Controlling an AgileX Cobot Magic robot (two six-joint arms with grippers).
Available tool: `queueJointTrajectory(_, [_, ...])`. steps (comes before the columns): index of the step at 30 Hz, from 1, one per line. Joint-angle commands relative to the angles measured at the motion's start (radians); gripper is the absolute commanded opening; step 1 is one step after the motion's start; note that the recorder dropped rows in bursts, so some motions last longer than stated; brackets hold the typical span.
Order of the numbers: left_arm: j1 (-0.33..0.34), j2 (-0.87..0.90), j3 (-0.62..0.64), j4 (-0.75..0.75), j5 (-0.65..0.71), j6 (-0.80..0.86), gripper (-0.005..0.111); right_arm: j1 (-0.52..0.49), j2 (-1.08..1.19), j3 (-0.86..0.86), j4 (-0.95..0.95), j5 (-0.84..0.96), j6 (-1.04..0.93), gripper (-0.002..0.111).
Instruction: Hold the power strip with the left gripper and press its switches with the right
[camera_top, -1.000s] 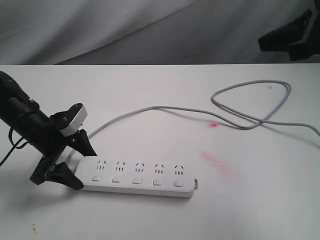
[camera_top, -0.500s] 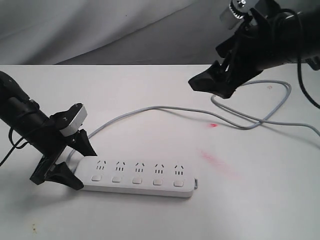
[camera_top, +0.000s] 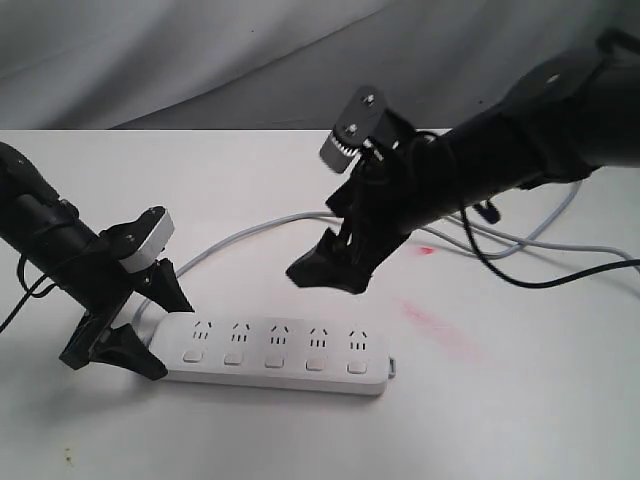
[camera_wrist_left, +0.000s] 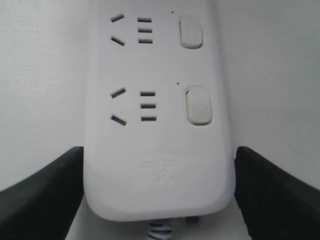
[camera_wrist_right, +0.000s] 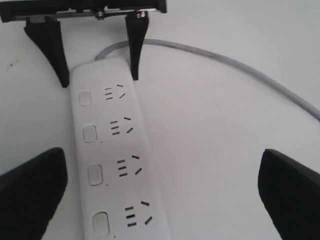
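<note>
The white power strip lies flat near the table's front, and its row of switches faces up. My left gripper is shut on its left, cord end, one black finger on each long side. The left wrist view shows the strip's end held between the fingers, and two switches. My right gripper hangs open in the air above the strip's middle, touching nothing. In the right wrist view the strip and its switches lie below the wide-apart fingers.
The grey cord runs from the strip's left end toward the back right and loops under the right arm. Red smears mark the white table. A grey cloth hangs behind the table's far edge.
My right arm has swung in from the upper right, down and to the left, and now hangs over the strip. The left gripper and the strip have not moved.
</note>
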Motion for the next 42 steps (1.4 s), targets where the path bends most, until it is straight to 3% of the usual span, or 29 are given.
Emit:
queueJointTrajectory(1, [-0.006,-0.002,-0.001,-0.009,0.004,0.003,0.054,0.045,0.095,-0.078,0.04,0.025,-0.053,0.095])
queueJointTrajectory(10, [-0.006,-0.002,-0.001,-0.009,0.004,0.003,0.054,0.143,0.231,-0.251,0.039,0.006,-0.114,0.095])
queueJointTrajectory(24, [-0.006,-0.002,-0.001,-0.009,0.004,0.003,0.054,0.245,0.353,-0.286,0.07,-0.135,-0.14,0.095])
queueJointTrajectory(42, [-0.006,-0.002,-0.001,-0.009,0.004,0.003,0.054,0.249,0.392,-0.286,0.115,-0.164,-0.142,0.095])
